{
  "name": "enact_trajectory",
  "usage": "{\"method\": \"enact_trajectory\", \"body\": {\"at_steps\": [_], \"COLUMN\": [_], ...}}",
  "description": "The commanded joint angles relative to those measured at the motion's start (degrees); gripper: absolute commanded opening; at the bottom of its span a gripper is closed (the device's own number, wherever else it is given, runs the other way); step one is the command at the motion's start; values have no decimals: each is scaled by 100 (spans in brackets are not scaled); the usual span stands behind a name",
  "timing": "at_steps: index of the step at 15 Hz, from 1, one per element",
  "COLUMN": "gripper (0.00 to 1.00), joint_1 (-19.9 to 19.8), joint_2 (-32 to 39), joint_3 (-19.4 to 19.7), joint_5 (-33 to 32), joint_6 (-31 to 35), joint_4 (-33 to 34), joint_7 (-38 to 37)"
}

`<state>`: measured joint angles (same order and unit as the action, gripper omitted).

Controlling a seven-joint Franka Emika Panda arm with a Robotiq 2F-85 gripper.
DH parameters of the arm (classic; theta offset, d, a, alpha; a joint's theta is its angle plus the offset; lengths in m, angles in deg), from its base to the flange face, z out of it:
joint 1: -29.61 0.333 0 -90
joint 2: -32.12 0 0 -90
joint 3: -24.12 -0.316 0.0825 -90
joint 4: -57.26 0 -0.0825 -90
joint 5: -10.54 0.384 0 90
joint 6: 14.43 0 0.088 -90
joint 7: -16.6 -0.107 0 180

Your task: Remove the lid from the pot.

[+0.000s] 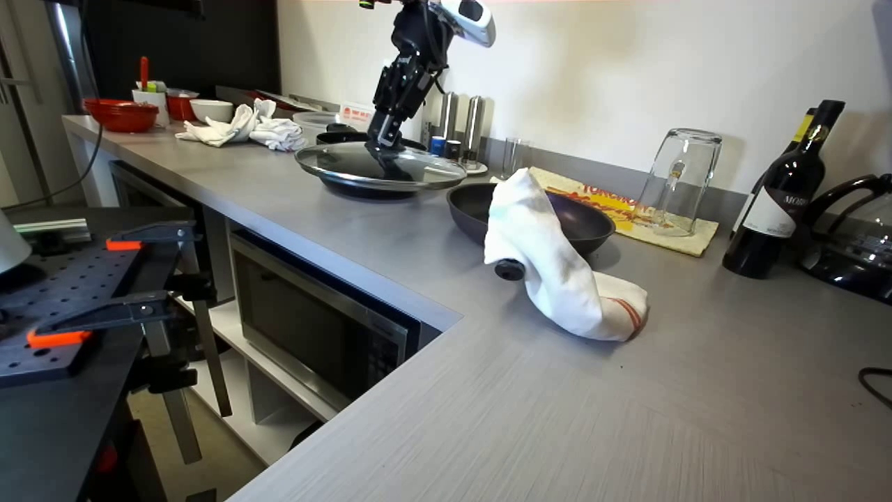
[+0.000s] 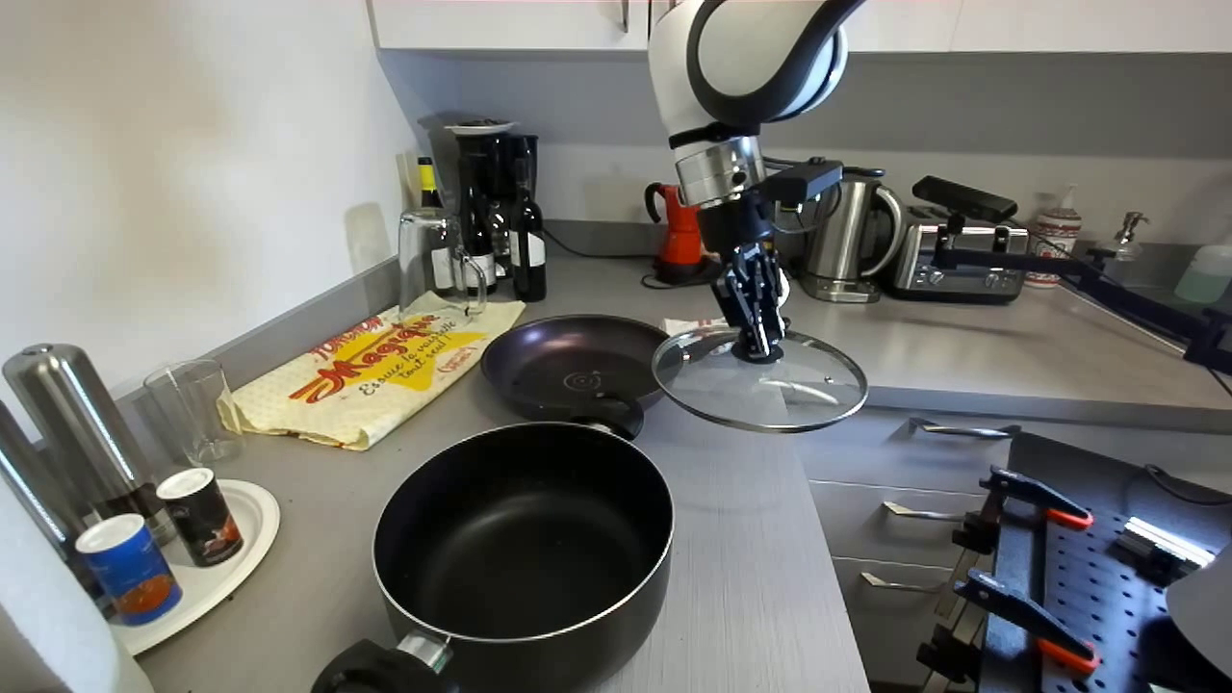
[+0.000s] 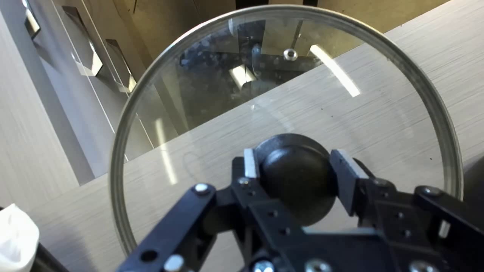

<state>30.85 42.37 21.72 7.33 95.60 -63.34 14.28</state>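
Def. a kitchen: kettle (image 2: pixel 837 236), toaster (image 2: pixel 972 279) & coffee mkr (image 2: pixel 484 159) on surface (image 1: pixel 543 418), microwave (image 1: pixel 313 314) under. Clamps (image 1: pixel 118 310) on perf. plate (image 1: pixel 83 279) look lab-ish.

In an exterior view, pot (image 2: pixel 525 577) stands on bench (image 2: pixel 731 558) before frying pan (image 2: pixel 573 361); lid (image 2: pixel 760 399) hangs right of frying pan; cloth (image 2: pixel 371 375), with mug (image 2: pixel 428 265) on top, lies left of frying pan

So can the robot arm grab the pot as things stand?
Probably not: the gripper is closed on the knob of the lid, so it would likely need to set that down first, though the pot sits uncovered.
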Motion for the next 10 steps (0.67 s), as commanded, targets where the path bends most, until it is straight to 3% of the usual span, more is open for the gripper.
{"method": "enact_trajectory", "body": {"at_steps": [1,10], "gripper": [25,25], "joint_1": [-78,45], "joint_2": [-445,219], "joint_3": [68,-47], "joint_5": [255,345], "joint_6": [343,1049], "joint_4": [-584,-616], "joint_7": [237,281]}}
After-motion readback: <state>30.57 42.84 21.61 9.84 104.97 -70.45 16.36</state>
